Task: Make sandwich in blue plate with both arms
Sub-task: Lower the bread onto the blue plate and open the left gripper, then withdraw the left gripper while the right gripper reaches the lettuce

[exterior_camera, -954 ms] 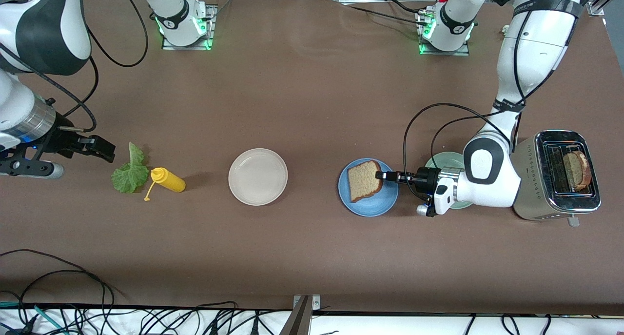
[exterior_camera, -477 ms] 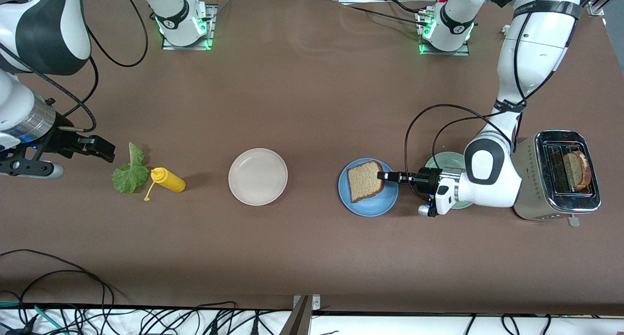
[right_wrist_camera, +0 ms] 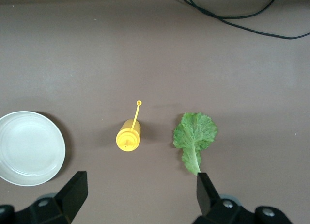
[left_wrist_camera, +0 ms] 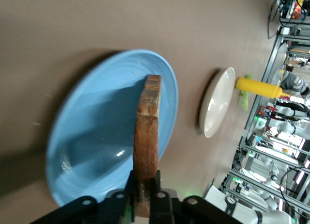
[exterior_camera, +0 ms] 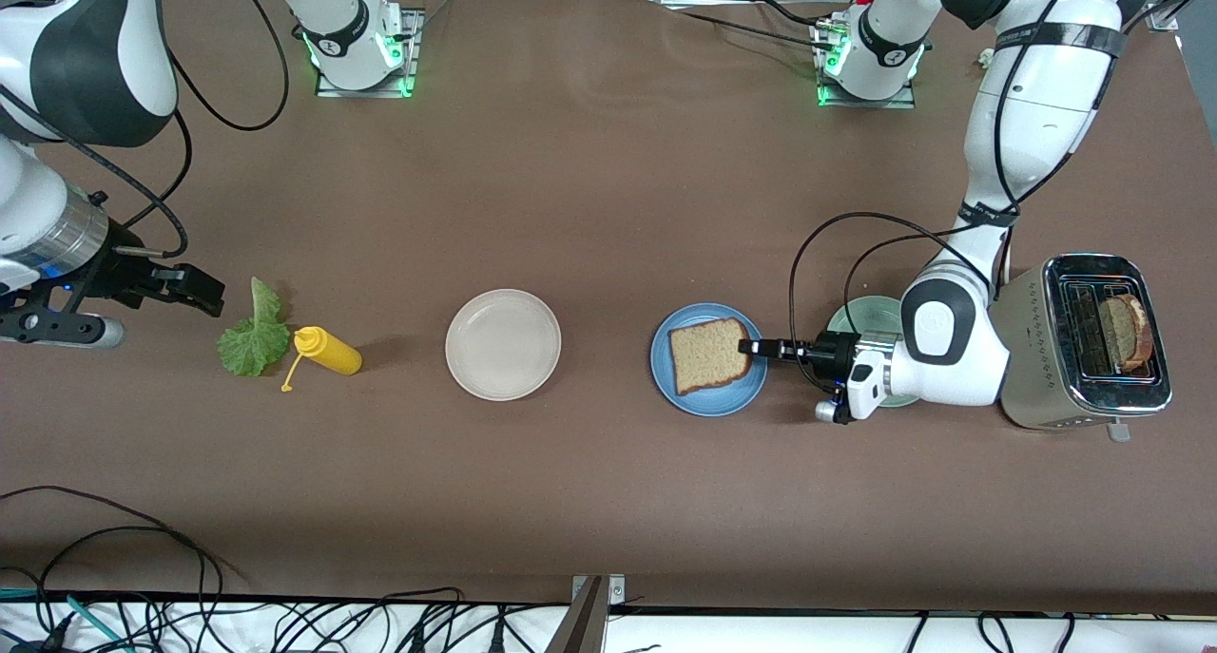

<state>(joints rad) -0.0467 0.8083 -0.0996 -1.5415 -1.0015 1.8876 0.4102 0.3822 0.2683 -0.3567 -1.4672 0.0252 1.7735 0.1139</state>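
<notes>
A brown bread slice lies on the blue plate in the front view. My left gripper is shut on the slice's crust edge at the plate's rim. In the left wrist view the slice is seen edge-on between the fingers, over the blue plate. A second bread slice stands in the toaster. The green lettuce leaf lies at the right arm's end of the table. My right gripper is open beside the leaf; the leaf also shows in the right wrist view.
A yellow squeeze bottle lies beside the lettuce. An off-white plate sits mid-table. A pale mint-green plate lies under the left wrist, between the blue plate and the toaster. Cables run along the table's near edge.
The blue plate and the bread slice have shifted a little toward the right arm's end, with the slice now flatter on the plate. The right arm has not moved.
</notes>
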